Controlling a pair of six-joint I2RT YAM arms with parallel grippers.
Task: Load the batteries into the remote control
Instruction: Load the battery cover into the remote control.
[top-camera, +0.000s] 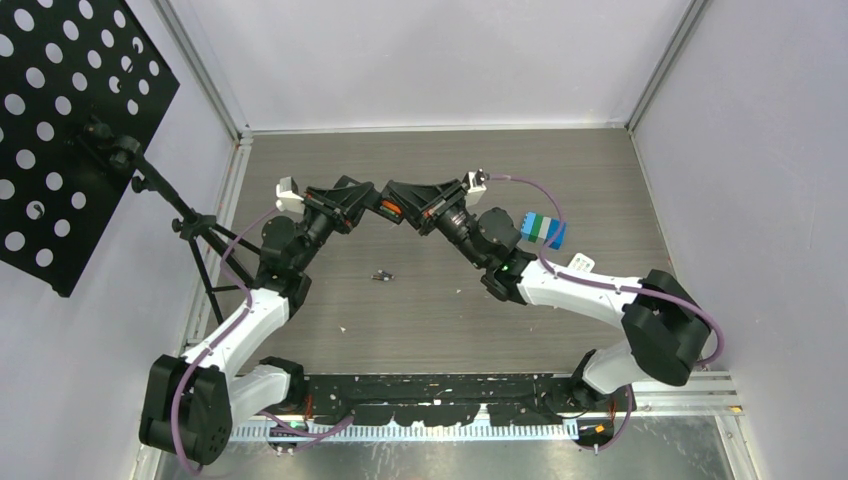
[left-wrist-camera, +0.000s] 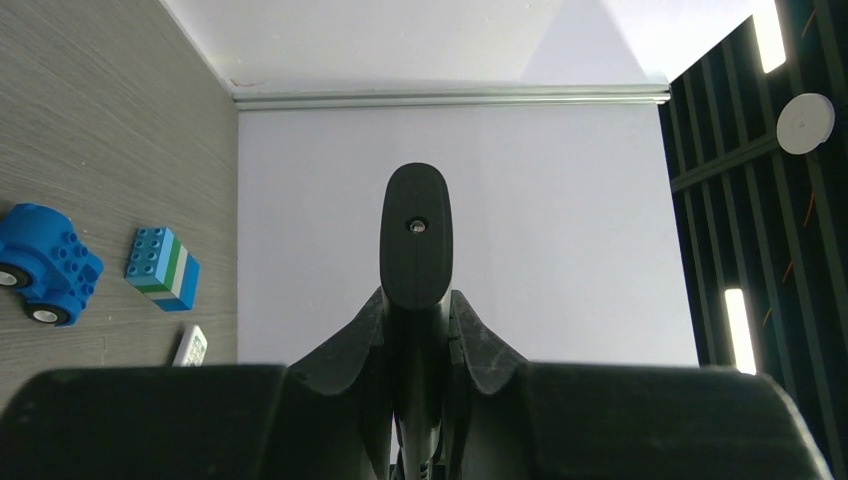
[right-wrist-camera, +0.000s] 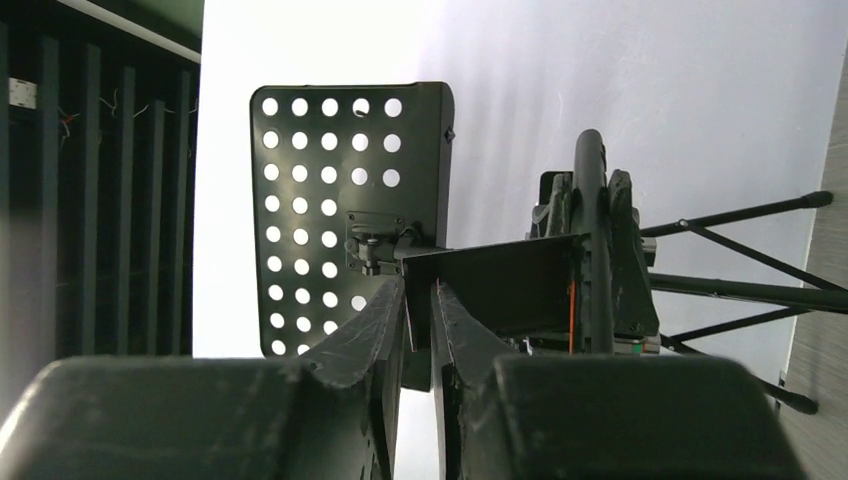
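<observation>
Both grippers meet above the middle of the table. My left gripper (top-camera: 368, 202) (left-wrist-camera: 417, 300) is shut on a slim black remote (left-wrist-camera: 417, 235), which stands end-on between its fingers. My right gripper (top-camera: 402, 206) (right-wrist-camera: 420, 288) is shut on a thin dark edge of the same remote (right-wrist-camera: 495, 285). A thin orange-red strip (right-wrist-camera: 572, 315) shows beside the remote; I cannot tell if it is the orange-red battery. Tiny dark batteries (top-camera: 382, 275) lie on the table below the grippers, clear of both.
A blue-green-white brick stack (top-camera: 543, 229) (left-wrist-camera: 162, 268), a blue toy car (left-wrist-camera: 40, 263) and a small white item (top-camera: 581, 264) (left-wrist-camera: 190, 346) lie at the right. A black perforated music stand (top-camera: 70, 120) on a tripod (top-camera: 200, 240) stands at the left. Walls enclose the table.
</observation>
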